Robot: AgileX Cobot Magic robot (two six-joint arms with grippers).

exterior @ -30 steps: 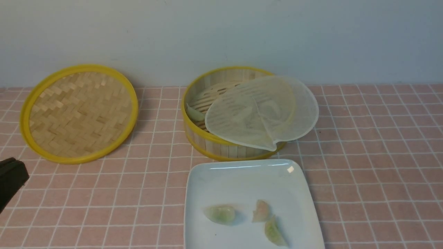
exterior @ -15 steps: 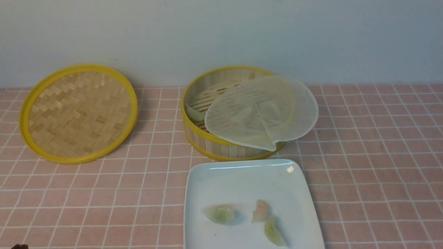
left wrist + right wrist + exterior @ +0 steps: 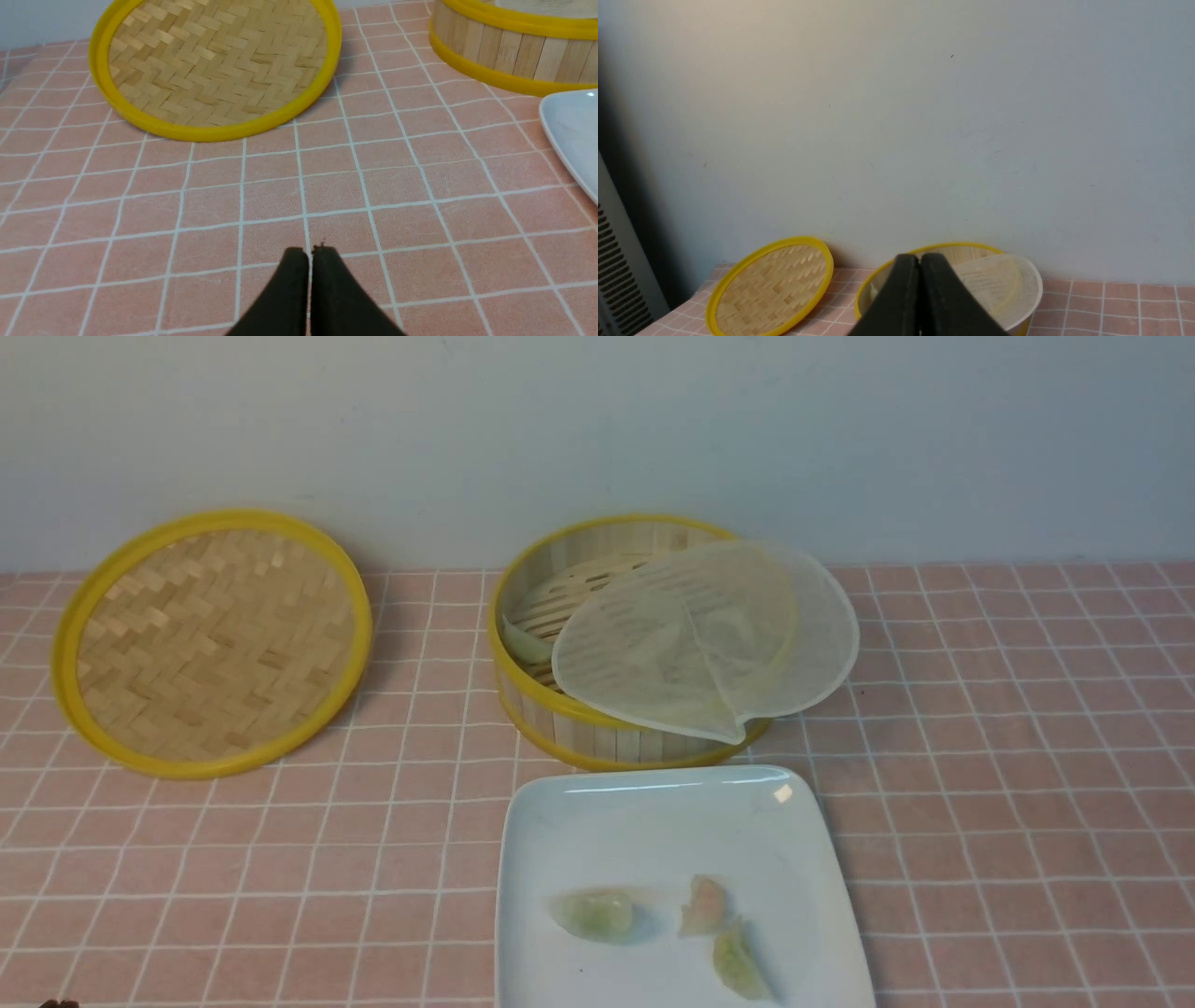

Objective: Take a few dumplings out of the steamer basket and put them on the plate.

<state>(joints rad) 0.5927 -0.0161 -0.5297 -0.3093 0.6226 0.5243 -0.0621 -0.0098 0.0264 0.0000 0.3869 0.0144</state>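
The steamer basket [image 3: 551, 714] stands at the back centre, half covered by a translucent round liner sheet [image 3: 709, 635]. One pale dumpling [image 3: 525, 642] shows inside at its left wall. The white plate [image 3: 653, 821] lies in front of it with three dumplings: a pale green one [image 3: 595, 913], a pinkish one [image 3: 705, 902] and a green one [image 3: 738, 963]. My left gripper [image 3: 310, 252] is shut and empty, low over the tablecloth, left of the plate [image 3: 574, 130]. My right gripper [image 3: 920, 257] is shut and empty, raised, facing the basket [image 3: 934, 248].
The woven bamboo lid [image 3: 210, 639] with a yellow rim leans at the back left; it also shows in the left wrist view [image 3: 210, 65] and right wrist view [image 3: 770, 284]. A pink tiled cloth [image 3: 1008, 756] covers the table. A pale wall stands behind.
My left gripper has drawn back out of the front view's left edge; only a dark speck stays at the bottom left corner. Basket, plate and dumplings have not moved.
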